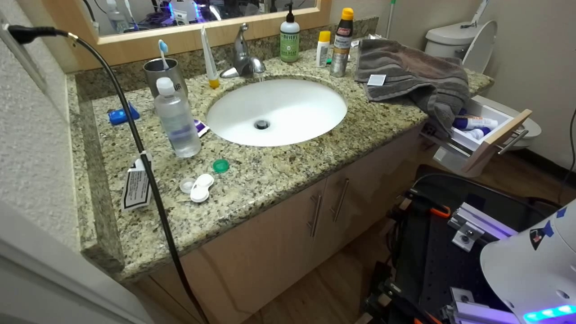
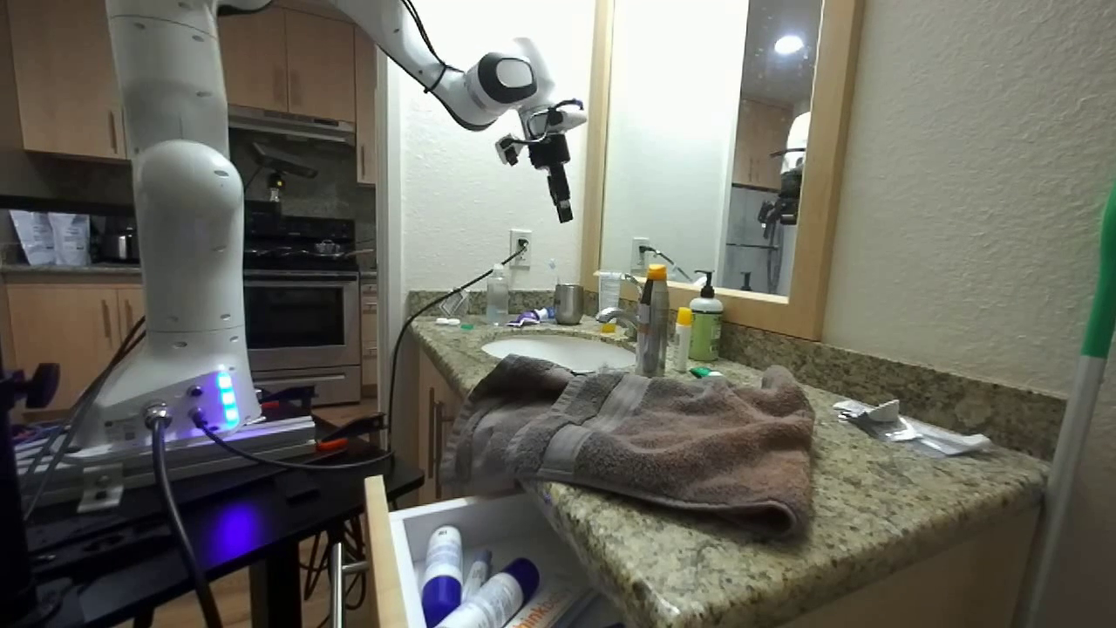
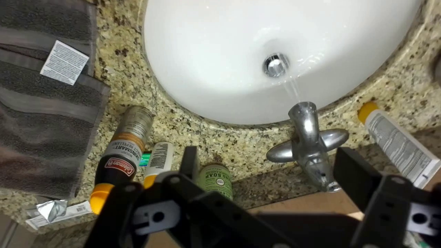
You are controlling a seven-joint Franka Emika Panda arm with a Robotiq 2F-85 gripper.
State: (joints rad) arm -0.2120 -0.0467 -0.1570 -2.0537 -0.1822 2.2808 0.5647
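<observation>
1 speckled granite countertop [image 1: 270, 168] fills much of an exterior view, with a white oval sink [image 1: 292, 108] set into it and a toilet [image 1: 441, 42] beyond its far end; a wood-framed mirror [image 2: 671, 157] hangs on the wall [image 2: 968, 157] behind, and a kitchen oven [image 2: 301, 323] shows past the robot arm [image 2: 187, 235]. A gray-brown towel [image 2: 663, 453] drapes over the stone's edge above a pulled-out drawer [image 2: 381, 558], where white-and-purple containers [image 2: 442, 567] lie. Across the sink from the towel stand a transparent bottle [image 1: 177, 121] and a metal cup [image 2: 569, 305], with a white contact lens case [image 1: 202, 187] and a green cap [image 1: 221, 166] lying near the bottle. High over the stone hangs the gripper [image 3: 270, 168], its jaws spread wide, as the wrist view shows. The chrome faucet [image 3: 306, 131] sits well below it and, in the wrist view, falls within the gap, nearer the finger [image 3: 356, 175] beside the yellow-capped tube [image 3: 396, 141]; water [image 3: 292, 88] runs from its spout into the sink. Toward the opposite finger in that view are a green soap bottle [image 3: 217, 181], a small white bottle [image 3: 160, 158] with a yellow cap and a spray can [image 3: 124, 148], all on the countertop and apart from the gripper
</observation>
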